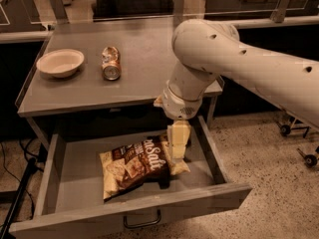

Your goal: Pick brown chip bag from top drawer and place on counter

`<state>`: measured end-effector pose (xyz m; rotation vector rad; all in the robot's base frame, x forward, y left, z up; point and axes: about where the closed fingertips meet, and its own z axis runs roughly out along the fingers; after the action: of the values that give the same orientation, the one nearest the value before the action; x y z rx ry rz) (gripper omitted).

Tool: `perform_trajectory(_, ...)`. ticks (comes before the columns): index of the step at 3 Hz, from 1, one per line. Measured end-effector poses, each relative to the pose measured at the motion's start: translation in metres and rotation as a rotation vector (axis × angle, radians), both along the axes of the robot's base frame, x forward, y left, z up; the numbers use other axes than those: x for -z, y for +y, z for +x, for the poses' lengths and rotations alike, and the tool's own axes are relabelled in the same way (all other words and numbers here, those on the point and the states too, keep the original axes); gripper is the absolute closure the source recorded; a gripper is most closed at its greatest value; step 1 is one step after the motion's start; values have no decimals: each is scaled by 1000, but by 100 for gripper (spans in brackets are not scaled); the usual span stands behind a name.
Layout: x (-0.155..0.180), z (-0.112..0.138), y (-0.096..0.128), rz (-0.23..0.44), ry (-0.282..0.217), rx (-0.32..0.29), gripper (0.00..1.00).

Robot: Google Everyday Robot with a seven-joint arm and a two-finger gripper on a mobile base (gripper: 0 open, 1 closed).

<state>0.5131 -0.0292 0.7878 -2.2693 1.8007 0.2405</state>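
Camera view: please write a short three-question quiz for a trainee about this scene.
1. True or false: the brown chip bag lies on the counter.
2. Where is the pincer? A) over the counter's left half; B) down in the open top drawer, at the bag's right end; C) outside the drawer, near the floor.
3. Name the two things on the counter.
Key: 1 false, the bag is in the drawer. 2 B. 3 a pale bowl and a crushed can.
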Motion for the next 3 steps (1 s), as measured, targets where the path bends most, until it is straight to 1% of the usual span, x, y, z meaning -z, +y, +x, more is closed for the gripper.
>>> perform_trajectory(1, 22, -5, 16, 26, 39, -19, 0)
perform_trajectory(2, 52, 6, 37, 31, 77, -13, 0)
perform_trajectory(3, 58, 4, 39, 29, 80, -15, 0)
